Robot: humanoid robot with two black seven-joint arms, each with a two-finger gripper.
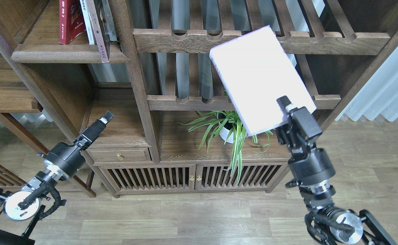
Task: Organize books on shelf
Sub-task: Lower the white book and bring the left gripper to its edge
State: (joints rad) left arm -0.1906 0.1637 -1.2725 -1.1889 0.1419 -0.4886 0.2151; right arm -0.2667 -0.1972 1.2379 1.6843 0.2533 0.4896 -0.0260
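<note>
My right gripper (284,109) is shut on the lower edge of the white book (260,78), which has a faint purple top edge. It holds the book tilted in the air in front of the slatted racks (192,39). The red book (69,20) stands on the plank shelf (66,54) at the top left, next to thinner books (98,30) leaning right. The yellow-green book is out of view. My left gripper (105,117) is low at the left, empty, over the plank with the drawer; its fingers cannot be told apart.
A spider plant in a white pot (227,131) stands on the lower plank under the held book. A brass-knobbed drawer (119,156) and slatted cabinet doors (192,177) are below. A wooden table (5,92) is at the left, curtains (379,95) at the right.
</note>
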